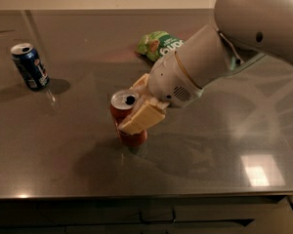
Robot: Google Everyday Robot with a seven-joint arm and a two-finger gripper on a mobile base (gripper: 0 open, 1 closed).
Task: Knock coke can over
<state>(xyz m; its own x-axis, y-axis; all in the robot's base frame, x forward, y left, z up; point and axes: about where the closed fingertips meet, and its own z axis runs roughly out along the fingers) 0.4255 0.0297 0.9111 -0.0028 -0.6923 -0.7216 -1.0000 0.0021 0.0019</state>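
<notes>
**Coke can gripped, not yet tipped**

Camera view: held slightly above the grey tabletop (63, 155), just toward 7 o'clock of centre: coke can (133, 136), silver top showing. Reaching in from 2 o'clock, gripper (131, 104) narrowed around the can, one of its cream fingers (142, 117) across the front and the other behind the rim. Well apart at 10 o'clock, a blue can (29, 66); at 1 o'clock, partly behind the arm (205, 62), a green snack bag (160, 45).

Likely trouble from here: with so firm a hold, may keep lifting the can instead of toppling it. Once down, could roll toward the 6 o'clock edge. Could also catch the bag on a wide swing.
</notes>
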